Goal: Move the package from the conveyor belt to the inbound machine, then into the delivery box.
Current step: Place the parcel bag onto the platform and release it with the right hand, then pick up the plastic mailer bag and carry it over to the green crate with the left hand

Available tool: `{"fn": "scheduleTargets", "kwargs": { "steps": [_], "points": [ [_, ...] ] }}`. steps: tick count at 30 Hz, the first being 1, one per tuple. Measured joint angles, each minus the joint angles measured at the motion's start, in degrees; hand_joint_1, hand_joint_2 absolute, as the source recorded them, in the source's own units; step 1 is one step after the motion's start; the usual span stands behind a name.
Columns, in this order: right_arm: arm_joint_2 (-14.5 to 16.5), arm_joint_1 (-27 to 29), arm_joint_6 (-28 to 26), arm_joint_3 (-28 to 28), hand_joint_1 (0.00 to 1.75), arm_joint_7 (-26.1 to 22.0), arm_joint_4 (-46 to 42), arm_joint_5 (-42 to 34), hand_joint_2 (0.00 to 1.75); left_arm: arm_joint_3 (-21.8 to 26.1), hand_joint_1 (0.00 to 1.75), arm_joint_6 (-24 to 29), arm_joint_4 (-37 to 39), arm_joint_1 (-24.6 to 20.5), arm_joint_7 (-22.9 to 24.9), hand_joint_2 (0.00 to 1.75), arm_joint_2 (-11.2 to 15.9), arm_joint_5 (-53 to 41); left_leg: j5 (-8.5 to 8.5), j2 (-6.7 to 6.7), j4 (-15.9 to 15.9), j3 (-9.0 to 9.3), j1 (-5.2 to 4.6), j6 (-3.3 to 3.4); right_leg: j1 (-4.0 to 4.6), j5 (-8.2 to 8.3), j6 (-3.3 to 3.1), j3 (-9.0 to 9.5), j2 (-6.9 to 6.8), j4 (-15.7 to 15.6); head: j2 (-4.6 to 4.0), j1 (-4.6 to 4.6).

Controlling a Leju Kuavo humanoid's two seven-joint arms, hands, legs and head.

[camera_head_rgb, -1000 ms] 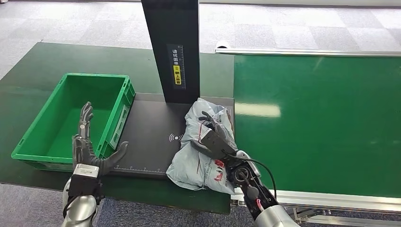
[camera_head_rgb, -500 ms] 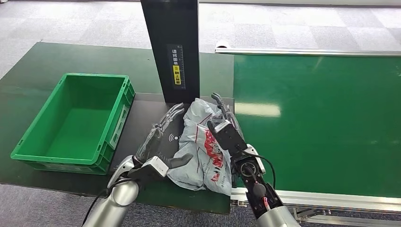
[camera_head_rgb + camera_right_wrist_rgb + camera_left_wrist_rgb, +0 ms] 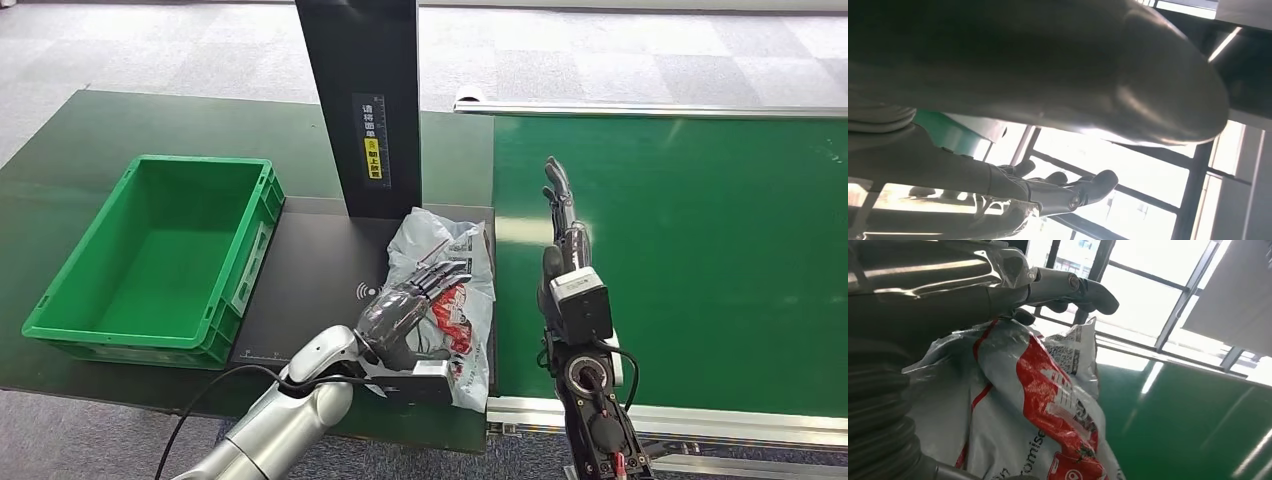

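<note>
The package [image 3: 452, 262], a grey plastic mailer with red print, lies crumpled on the black inbound machine plate [image 3: 310, 275] by its right edge. My left hand [image 3: 408, 312] lies over its near side, fingers straight across the top, not gripping it. In the left wrist view the fingers [image 3: 1068, 287] reach over the package [image 3: 1038, 405]. My right hand [image 3: 561, 222] is lifted clear of the package, fingers straight, over the left edge of the green conveyor belt [image 3: 700, 250]. It holds nothing; in the right wrist view the hand [image 3: 1048, 190] points at bright windows.
The green delivery box [image 3: 62, 298] stands with nothing in it left of the plate on the dark green table. The machine's black pillar [image 3: 362, 100] rises behind the plate. A metal rail [image 3: 700, 415] edges the belt's near side.
My left arm swung from beside the green box across the plate and its open hand came over the package. My right hand let go of the package and lifted away toward the belt.
</note>
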Motion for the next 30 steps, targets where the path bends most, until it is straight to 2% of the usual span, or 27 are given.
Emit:
{"fn": "scheduleTargets", "kwargs": {
  "steps": [3, 6, 10, 12, 15, 22, 27, 30],
  "points": [
    [-0.15, 1.37, 0.17, -0.11, 0.0, -0.16, -3.28, -0.01, 0.0, -3.64, 0.0, 4.43, 6.52, -3.24, 6.62, 1.75, -1.02, -8.43, 0.0, -0.01, 0.0, 0.0, 0.0, 0.0, 0.0, 0.0, 0.0, 0.02, 0.0, 0.0, 0.0, 0.01],
    [-0.21, 2.36, 0.58, -0.09, 0.0, -0.32, -5.48, 0.17, 0.0, -7.58, 0.03, 5.32, 12.65, -6.8, 12.54, 1.75, -2.28, -15.01, 0.0, -0.03, -0.01, 0.05, 0.0, 0.0, 0.0, 0.0, 0.0, 0.13, -0.01, 0.0, 0.0, 0.01],
    [-0.21, 2.99, 1.15, 0.13, 0.0, -0.57, -6.11, 0.42, 0.0, -10.86, 1.71, 3.81, 18.56, -10.78, 16.54, 1.75, -3.5, -18.38, -0.02, -0.01, -0.03, 0.32, 0.0, 0.01, 0.0, 0.0, 0.0, 0.43, -0.01, 0.0, 0.0, 0.02],
    [-0.21, 3.07, 1.16, 0.27, 0.0, -0.73, -6.1, 0.49, 0.0, -11.43, 1.75, 3.79, 20.37, -11.88, 16.78, 1.75, -3.72, -18.54, -0.02, 0.0, -0.04, 0.42, 0.0, 0.01, 0.0, 0.0, 0.0, 0.51, -0.01, 0.0, 0.0, 0.01],
    [-0.2, 3.09, 1.14, 0.33, 0.0, -0.92, -6.09, 0.51, 0.0, -11.32, 1.75, 5.58, 22.08, -12.69, 14.26, 1.75, -3.67, -17.25, 0.04, -0.01, -0.04, 0.46, 0.0, 0.03, 0.0, 0.03, -0.03, 0.53, -0.01, 0.0, 0.0, 0.0],
    [-0.27, 3.1, 0.52, -0.01, 0.0, -0.85, -6.09, 0.49, 0.0, -7.2, 1.75, 11.29, 22.3, -14.06, 8.27, 1.75, -2.92, -12.96, 0.13, -0.02, -0.03, 0.39, 0.01, 0.01, 0.01, 0.07, -0.06, 0.43, -0.01, 0.02, 0.0, 0.01],
    [-0.57, 3.42, -0.39, -0.82, 0.0, -0.62, -6.13, 0.56, 0.0, -4.09, 1.75, 12.98, 18.67, -15.54, 6.21, 1.75, -1.87, -10.71, 0.13, -0.01, -0.01, 0.24, 0.0, 0.02, 0.0, 0.07, -0.05, 0.27, -0.01, 0.02, 0.0, 0.01],
    [-0.75, 4.26, -1.62, -1.55, 0.0, -0.52, -6.63, 0.84, 0.0, -1.78, 1.75, 15.17, 10.91, -14.52, 4.4, 1.75, -0.53, -7.76, 0.12, -0.03, 0.0, 0.1, 0.0, 0.02, 0.0, 0.07, -0.05, 0.14, -0.01, 0.02, 0.0, 0.01]
  ]
}}
